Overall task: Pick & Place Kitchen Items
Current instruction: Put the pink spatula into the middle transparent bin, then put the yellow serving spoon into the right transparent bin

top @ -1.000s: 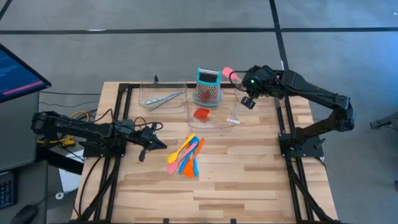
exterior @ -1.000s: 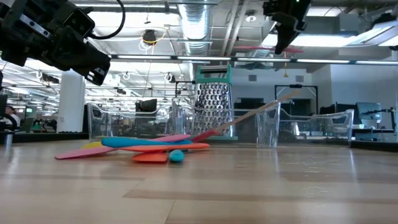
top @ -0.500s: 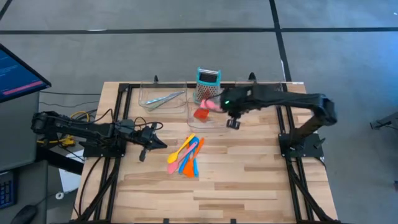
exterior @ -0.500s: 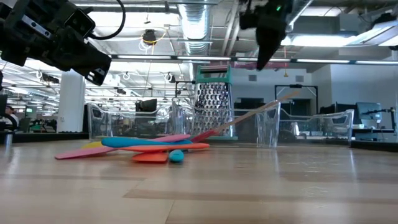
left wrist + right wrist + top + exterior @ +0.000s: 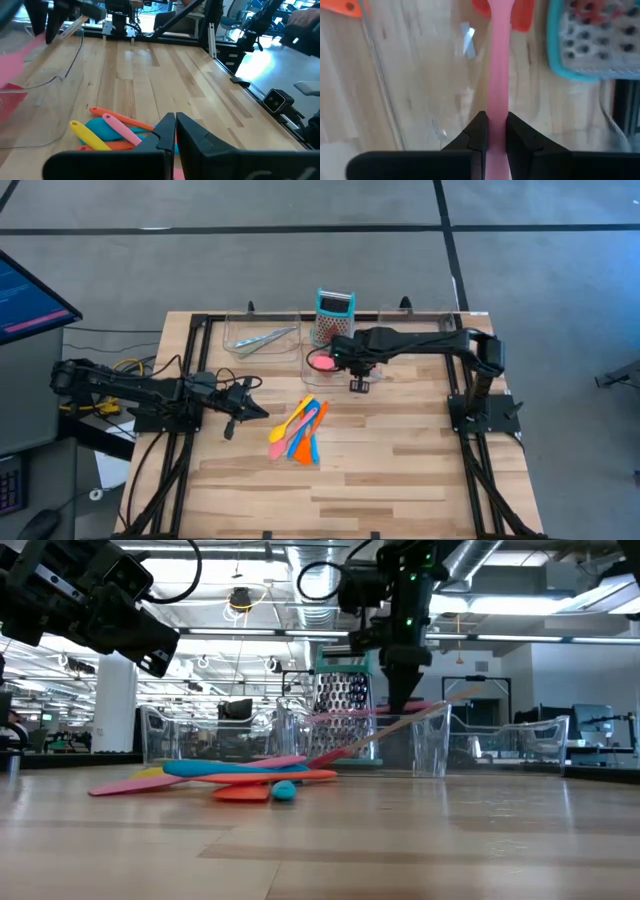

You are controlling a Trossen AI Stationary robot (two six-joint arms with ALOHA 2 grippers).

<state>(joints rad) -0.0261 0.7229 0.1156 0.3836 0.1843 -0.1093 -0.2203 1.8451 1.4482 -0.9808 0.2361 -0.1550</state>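
Pink spatula [image 5: 498, 75] sits clamped between our right gripper's [image 5: 493, 131] fingers, blade over the clear tray [image 5: 370, 376]. Left gripper [image 5: 175, 131] closed, empty, near utensil pile [image 5: 298, 430].

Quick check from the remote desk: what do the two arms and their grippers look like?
Both arms are black, jointed and slim. The left gripper ends in two tapered black fingers, and yellow and black cables trail by that arm's base. The right gripper has matching flat black fingers, a green light on its wrist and a small black camera block.
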